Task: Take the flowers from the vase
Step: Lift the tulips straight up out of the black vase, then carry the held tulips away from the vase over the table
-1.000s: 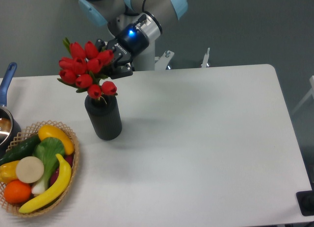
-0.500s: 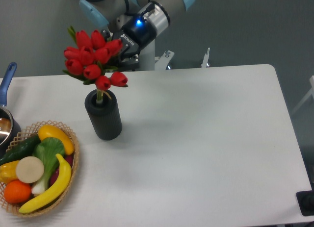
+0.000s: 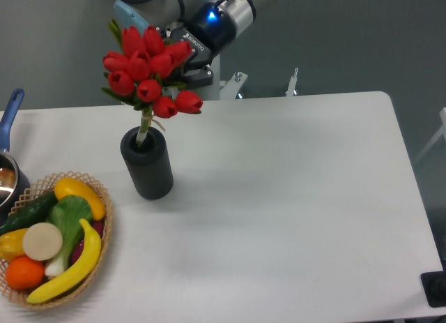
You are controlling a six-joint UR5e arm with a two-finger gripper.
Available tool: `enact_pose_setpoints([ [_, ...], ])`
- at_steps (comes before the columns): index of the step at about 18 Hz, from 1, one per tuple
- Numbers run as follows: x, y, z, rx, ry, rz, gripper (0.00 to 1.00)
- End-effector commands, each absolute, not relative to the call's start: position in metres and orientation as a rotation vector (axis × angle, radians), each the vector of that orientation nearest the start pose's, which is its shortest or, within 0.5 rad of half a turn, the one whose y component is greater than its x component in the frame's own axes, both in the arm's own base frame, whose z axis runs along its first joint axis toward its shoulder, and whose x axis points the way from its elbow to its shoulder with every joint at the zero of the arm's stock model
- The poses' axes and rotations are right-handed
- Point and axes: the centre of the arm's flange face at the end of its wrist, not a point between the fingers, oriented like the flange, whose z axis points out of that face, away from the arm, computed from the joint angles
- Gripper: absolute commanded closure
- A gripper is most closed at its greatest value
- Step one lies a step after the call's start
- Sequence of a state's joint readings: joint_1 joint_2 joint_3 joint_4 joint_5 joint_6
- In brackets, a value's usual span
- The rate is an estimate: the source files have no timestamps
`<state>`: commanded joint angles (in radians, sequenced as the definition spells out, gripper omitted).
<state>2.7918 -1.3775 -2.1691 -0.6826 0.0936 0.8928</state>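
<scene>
One bunch of red tulip buds on green stems [image 3: 150,75] is pinched in my hand [image 3: 182,72], raised high so only the stem tips sit inside the matte black cylindrical vase [image 3: 147,162] on the white worktop [image 3: 279,197]; lift unfinished.

The arm [image 3: 230,5] is built of silver-grey metal tubes with pale blue caps at the joints. Its wrist ends in a shiny silver ring with a small glowing blue light. Below that sits the black pincer [image 3: 189,54], a blocky housing with small white lettering printed along one side and dark fingers.
</scene>
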Motion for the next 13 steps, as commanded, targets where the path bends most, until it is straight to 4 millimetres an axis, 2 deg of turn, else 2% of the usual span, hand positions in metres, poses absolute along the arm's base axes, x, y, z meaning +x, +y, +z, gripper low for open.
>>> enact_pose_setpoints([
  [6,-0.314,0.329,0.509,-1.66,0.005,-0.331,0.89],
  [7,-0.329,0.328,0.506,-1.665,-0.011,-0.322,0.89],
  [10,-0.36,0.334,0.505,-1.689,-0.018,-0.296,0.89],
  [13,-0.388,0.339,0.496,-1.794,0.004,-0.159,0.89],
])
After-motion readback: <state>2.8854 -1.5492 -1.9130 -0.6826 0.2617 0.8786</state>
